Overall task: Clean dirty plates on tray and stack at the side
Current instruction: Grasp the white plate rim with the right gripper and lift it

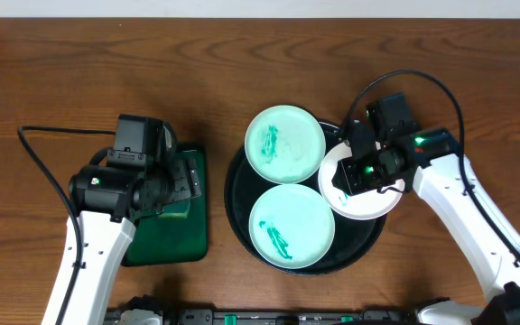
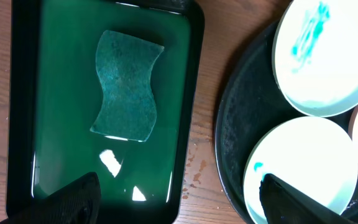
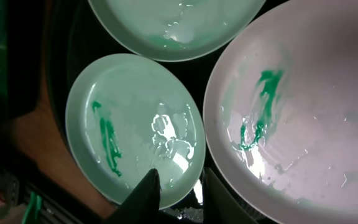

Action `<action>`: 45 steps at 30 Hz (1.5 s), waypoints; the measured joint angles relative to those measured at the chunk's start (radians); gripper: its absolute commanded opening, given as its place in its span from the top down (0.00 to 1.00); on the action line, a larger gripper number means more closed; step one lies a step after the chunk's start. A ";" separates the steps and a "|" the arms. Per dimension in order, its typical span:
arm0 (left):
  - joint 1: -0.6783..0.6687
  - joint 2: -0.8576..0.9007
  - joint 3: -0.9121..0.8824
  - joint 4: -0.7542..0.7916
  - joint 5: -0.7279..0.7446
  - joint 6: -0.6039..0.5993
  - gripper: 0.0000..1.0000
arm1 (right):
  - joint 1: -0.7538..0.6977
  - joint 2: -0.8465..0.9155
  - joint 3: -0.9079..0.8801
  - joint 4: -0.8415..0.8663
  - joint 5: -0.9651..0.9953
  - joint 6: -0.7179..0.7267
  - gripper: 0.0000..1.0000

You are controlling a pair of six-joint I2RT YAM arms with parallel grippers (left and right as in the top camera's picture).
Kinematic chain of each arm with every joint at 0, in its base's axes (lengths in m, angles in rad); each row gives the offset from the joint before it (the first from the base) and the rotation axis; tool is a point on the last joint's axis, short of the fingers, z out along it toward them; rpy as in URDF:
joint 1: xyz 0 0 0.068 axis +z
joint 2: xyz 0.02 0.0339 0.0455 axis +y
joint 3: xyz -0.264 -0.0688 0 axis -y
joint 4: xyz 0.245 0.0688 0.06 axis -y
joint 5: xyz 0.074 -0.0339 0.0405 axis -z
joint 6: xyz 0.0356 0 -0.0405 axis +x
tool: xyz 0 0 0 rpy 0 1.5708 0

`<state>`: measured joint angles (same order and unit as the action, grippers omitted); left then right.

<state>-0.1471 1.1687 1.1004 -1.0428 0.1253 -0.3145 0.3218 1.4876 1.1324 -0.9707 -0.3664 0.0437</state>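
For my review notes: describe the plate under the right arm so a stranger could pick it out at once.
Find the round black tray right of centre on the wooden table. At its right edge, beneath the right arm's fingers, lies the white plate. Its neighbours, the two mint-aqua plates, are tinted; this one alone is white.

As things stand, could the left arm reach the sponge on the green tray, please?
Probably yes. The left gripper hangs open over the green tray, and the sponge lies flat in it with nothing on top or in between.
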 measured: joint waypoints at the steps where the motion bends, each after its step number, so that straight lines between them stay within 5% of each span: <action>1: 0.000 0.000 0.000 0.000 0.000 0.000 0.18 | 0.001 0.000 -0.014 0.012 0.000 0.000 0.66; 2: 0.000 0.000 0.000 0.000 0.000 0.000 0.18 | 0.003 0.000 -0.027 0.020 0.000 0.003 0.41; 5: 0.000 0.000 0.000 0.000 0.000 0.000 0.18 | 0.004 0.000 -0.054 0.032 -0.003 -0.001 0.20; 6: 0.000 0.000 0.000 0.000 0.000 0.000 0.18 | 0.004 0.000 -0.061 0.038 -0.005 -0.003 0.01; 30: 0.000 0.000 0.000 0.000 0.000 0.000 0.18 | 0.011 0.000 -0.076 0.145 -0.041 0.027 0.04; 33: 0.000 0.000 0.000 0.000 0.000 0.000 0.18 | 0.028 0.012 -0.077 0.206 -0.022 0.039 0.12; 45: 0.000 0.000 0.000 0.002 0.000 0.000 0.18 | 0.036 0.196 -0.079 0.521 -0.004 0.098 0.20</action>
<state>-0.1471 1.1687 1.1004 -1.0409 0.1253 -0.3145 0.3576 1.6840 1.0534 -0.4496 -0.3706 0.1417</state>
